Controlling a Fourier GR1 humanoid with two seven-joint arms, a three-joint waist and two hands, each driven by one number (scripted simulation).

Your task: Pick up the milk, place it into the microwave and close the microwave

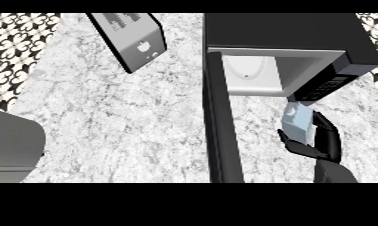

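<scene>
- Milk (298,119): small pale-blue carton, held in the right robot hand (322,142) just in front of the open microwave (295,32), near the bench's right edge. It sits outside the cavity, below its front lip and close to the control panel (330,82).
- Handling, judged: a carton of this kind is likely light and fairly stiff, though its flat sides may give if squeezed. The smooth faces could slip. The best hold is across two opposite sides at mid-height, keeping it upright.
- Right robot hand: fingers and thumb curled round the carton from below and from the right, so part of the carton is hidden.
- Left robot hand: not in view.
- Microwave: black case at the bench's far right corner. The cavity is white and shows a pale round plate (247,70) on its floor. Nothing else is visible inside.
- Microwave door (221,125): swung fully open, seen edge-on as a dark band running toward the bench's near edge, left of the carton.
- Toaster (133,37): silver and black, tilted in the view, near the far edge, well apart from the microwave. Contents cannot be told.
- Bench (125,120): pale speckled stone.
</scene>
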